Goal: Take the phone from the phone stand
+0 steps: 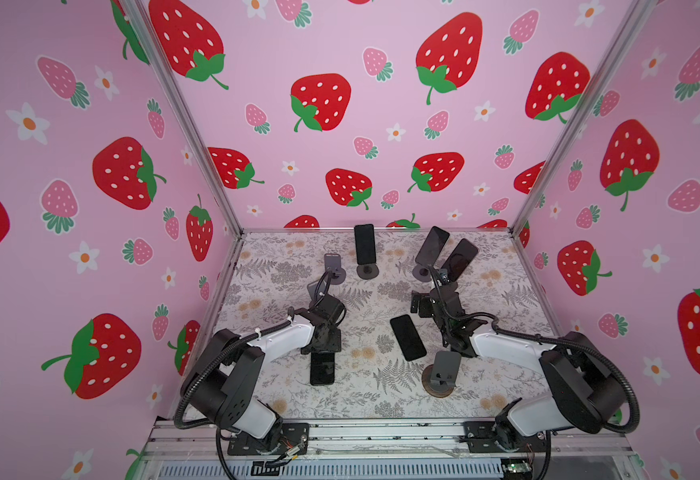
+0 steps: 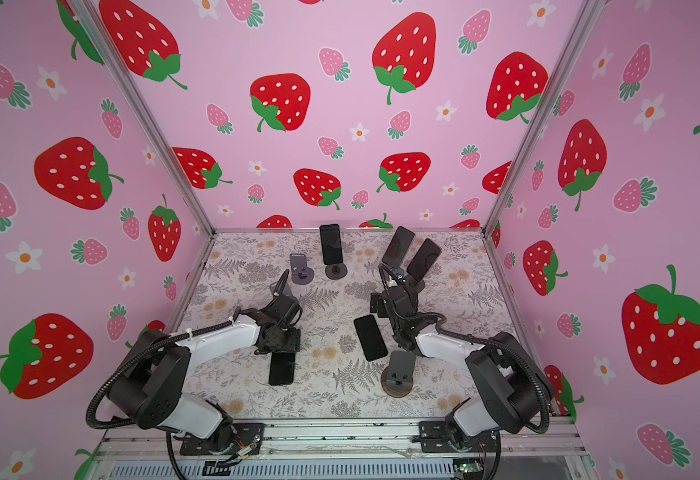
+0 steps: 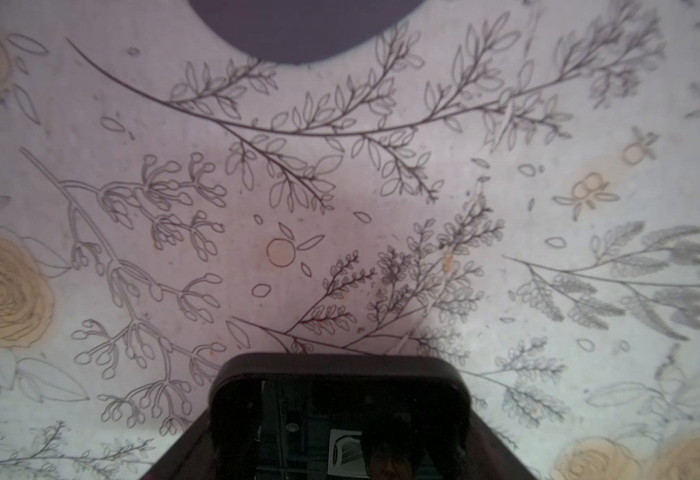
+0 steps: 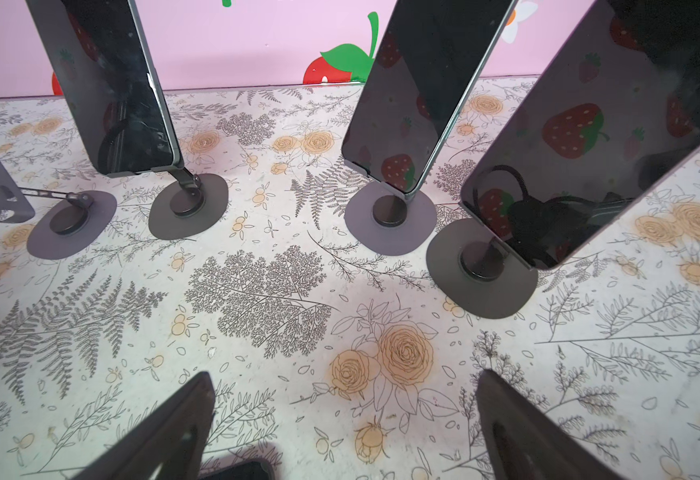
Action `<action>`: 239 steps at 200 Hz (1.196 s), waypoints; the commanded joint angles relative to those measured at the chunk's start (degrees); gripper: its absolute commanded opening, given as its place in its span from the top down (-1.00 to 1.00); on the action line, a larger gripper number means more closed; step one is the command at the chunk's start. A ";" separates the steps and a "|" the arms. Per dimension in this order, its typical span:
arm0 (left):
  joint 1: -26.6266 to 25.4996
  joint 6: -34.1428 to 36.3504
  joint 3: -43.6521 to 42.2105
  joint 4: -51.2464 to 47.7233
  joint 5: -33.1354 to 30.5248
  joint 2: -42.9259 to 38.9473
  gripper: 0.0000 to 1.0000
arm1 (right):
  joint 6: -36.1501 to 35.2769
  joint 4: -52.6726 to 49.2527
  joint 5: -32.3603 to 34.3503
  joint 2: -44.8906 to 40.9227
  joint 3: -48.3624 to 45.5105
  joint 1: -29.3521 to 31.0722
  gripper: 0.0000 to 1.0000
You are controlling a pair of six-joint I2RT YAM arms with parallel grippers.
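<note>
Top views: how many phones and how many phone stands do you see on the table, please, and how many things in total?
Phones: 5 (3 on stands, 2 off them)
Phone stands: 6 (3 holding phones, 3 empty; one empty stand is partly hidden)
Total: 11

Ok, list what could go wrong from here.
1. The right gripper, open, faces the near phone, which stands close beside the next phone; reaching for one could knock the other over.
2. The left gripper holds a phone by one end; it could slip or hit the table hard.
</note>
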 commanded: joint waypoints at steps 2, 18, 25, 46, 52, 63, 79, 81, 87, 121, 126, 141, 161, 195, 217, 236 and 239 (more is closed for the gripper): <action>0.56 1.27 -0.22 -0.96 1.94 3.39 -0.23 | 0.76 -0.62 1.19 -0.57 0.52 -0.20 -0.99; 0.73 1.53 -0.31 -0.68 3.10 3.99 -0.26 | 0.85 -0.27 1.39 -0.07 0.40 -0.20 -0.99; 0.73 1.56 -0.61 0.10 3.93 4.02 -0.27 | 0.93 -0.48 1.42 0.21 0.66 -0.20 -0.99; 0.82 1.71 -0.34 0.46 4.27 4.70 -0.29 | 0.55 -1.03 1.35 0.68 1.14 -0.20 -0.99; 0.89 1.75 -0.12 0.16 4.30 4.90 -0.29 | 0.35 -0.97 1.66 0.72 1.11 -0.20 -0.99; 0.84 1.84 -0.13 0.04 4.89 4.99 -0.30 | 0.01 -1.03 2.36 0.68 1.03 -0.24 -0.99; 0.89 2.01 -0.32 0.37 5.45 4.81 -0.35 | -0.45 -1.11 2.66 0.34 0.93 -0.20 -0.99; 0.95 2.08 -0.36 0.34 5.30 4.94 -0.35 | -0.46 -1.10 2.62 0.22 0.96 -0.20 -0.99; 0.91 2.18 -0.21 0.00 4.86 4.98 -0.36 | -0.53 -1.01 2.31 0.09 0.89 -0.22 -0.99; 0.92 1.88 -0.20 -0.78 4.40 5.61 -0.42 | -0.64 -0.20 2.01 0.03 0.28 -0.24 -0.99; 0.91 1.96 -0.30 -0.69 4.52 5.57 -0.44 | -0.60 -0.18 2.05 0.15 0.30 -0.20 -0.99; 0.92 2.14 -0.44 -0.84 4.04 5.44 -0.46 | -0.56 -0.07 1.82 0.40 0.44 -0.20 -0.99; 0.93 1.67 -0.59 -0.17 3.94 5.20 -0.47 | -0.38 -0.29 1.70 0.68 0.56 -0.20 -0.99; 0.92 1.93 1.12 -0.63 4.43 6.67 -0.47 | -0.47 -0.09 1.52 0.05 0.17 -0.20 -0.99; 0.91 1.57 0.63 0.08 4.87 6.51 -0.49 | -0.47 -0.14 1.79 -0.06 0.18 -0.28 -0.99; 0.91 1.35 0.74 -0.63 3.77 6.36 -0.51 | -0.37 0.15 1.52 -0.10 0.13 -0.29 -0.99; 0.91 1.17 0.65 -0.64 3.62 6.30 -0.51 | -0.30 0.12 1.53 -0.02 0.13 -0.28 -0.99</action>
